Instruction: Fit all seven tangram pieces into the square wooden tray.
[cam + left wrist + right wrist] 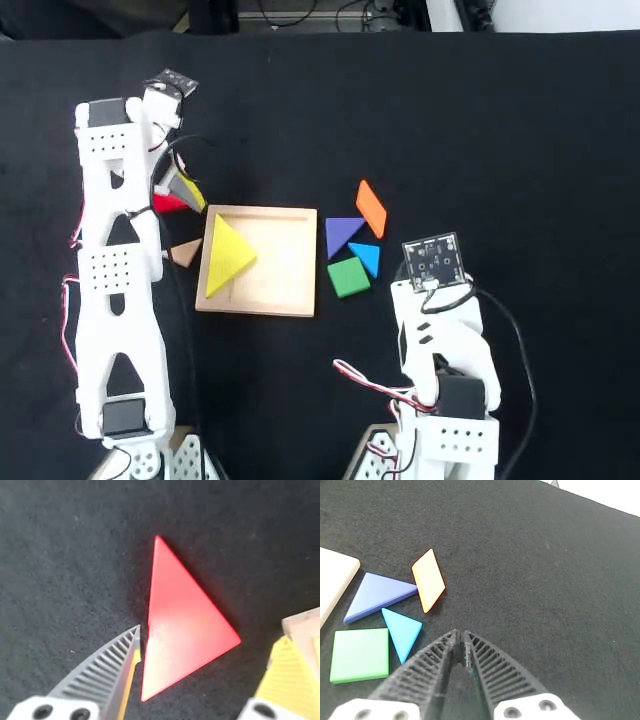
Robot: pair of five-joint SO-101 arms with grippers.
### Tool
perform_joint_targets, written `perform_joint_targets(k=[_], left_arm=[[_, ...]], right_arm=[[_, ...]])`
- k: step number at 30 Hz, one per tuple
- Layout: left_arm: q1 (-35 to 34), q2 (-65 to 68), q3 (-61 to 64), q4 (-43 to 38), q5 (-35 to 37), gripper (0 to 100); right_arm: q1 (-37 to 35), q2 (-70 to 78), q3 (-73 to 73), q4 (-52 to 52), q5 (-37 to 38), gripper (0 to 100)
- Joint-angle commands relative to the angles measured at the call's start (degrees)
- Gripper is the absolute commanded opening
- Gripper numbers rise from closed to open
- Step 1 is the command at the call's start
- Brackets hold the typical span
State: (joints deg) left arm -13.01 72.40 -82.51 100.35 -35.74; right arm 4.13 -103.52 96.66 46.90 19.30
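The square wooden tray [290, 290] holds one large yellow triangle [225, 255] in its left half. My left gripper [210, 630] is open and straddles a large red triangle [180, 625] lying on the black cloth. A grey finger [115, 665] is at one edge and a yellow finger [290, 675] stands off the other. From above, that gripper [180, 192] sits just past the tray's upper left corner. My right gripper [460, 636] is shut and empty, near a blue triangle [402, 632], a green square [360, 655], a purple triangle [377, 595] and an orange parallelogram [428, 580].
A small tan triangle [185, 252] lies against the tray's left side, beside the left arm [115, 290]. The right arm [440, 340] stands right of the loose pieces. Black cloth [520, 150] covers the table, with free room at the far right.
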Motion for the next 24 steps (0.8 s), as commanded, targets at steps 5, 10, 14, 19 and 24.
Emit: perform_joint_targets(k=[5, 10, 14, 19, 24], left_arm=[[-0.48, -0.09, -3.30, -0.09, -1.05, 39], [-0.48, 3.08, -3.82, -2.55, -2.64, 39], [-0.22, 3.78, -3.82, -2.20, -2.73, 39], [-0.57, 4.04, -5.41, -2.55, -3.69, 39], [-0.57, 4.48, -6.73, -2.46, -2.90, 39]], right_arm=[[0.70, -1.80, -0.04, 0.26, -0.26, 1.5], [0.70, -1.80, -0.04, 0.26, -0.26, 1.5], [0.70, -1.80, -0.04, 0.26, -0.26, 1.5], [0.70, -1.80, -0.04, 0.26, -0.26, 1.5], [0.70, -1.80, -0.04, 0.26, -0.26, 1.5]])
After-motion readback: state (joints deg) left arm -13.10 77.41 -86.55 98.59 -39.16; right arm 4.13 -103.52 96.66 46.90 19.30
